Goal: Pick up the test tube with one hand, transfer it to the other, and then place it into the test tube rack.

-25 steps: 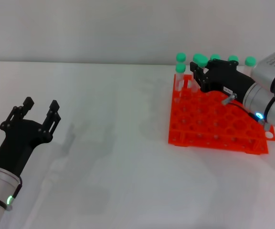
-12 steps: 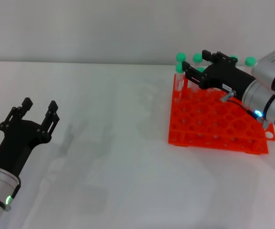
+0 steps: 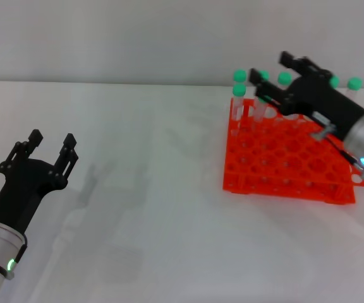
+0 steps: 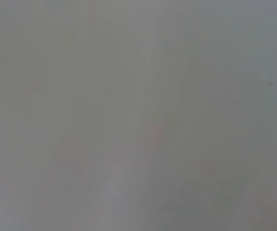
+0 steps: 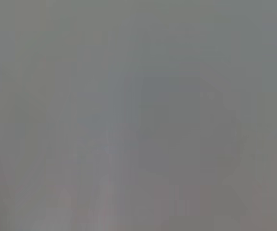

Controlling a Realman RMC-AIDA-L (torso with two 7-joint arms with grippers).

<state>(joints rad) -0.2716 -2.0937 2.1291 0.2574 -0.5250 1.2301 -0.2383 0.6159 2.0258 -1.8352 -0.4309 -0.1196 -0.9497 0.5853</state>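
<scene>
Test tube [image 3: 258, 106] stands in the test tube rack [image 3: 283, 158] at its far left corner, among other green-capped tubes along the far edge. It looks light, stiff and smooth, likely slippery; the clear shaft just under the cap seems the best hold. The right gripper [image 3: 272, 69] hovers above that far row, fingers apart and empty. The left gripper [image 3: 52, 140] waits near the bench's near left corner, fingers spread. No writing or label is readable.

One rack [image 3: 283, 161], eight green-capped tubes [image 3: 239, 92].
</scene>
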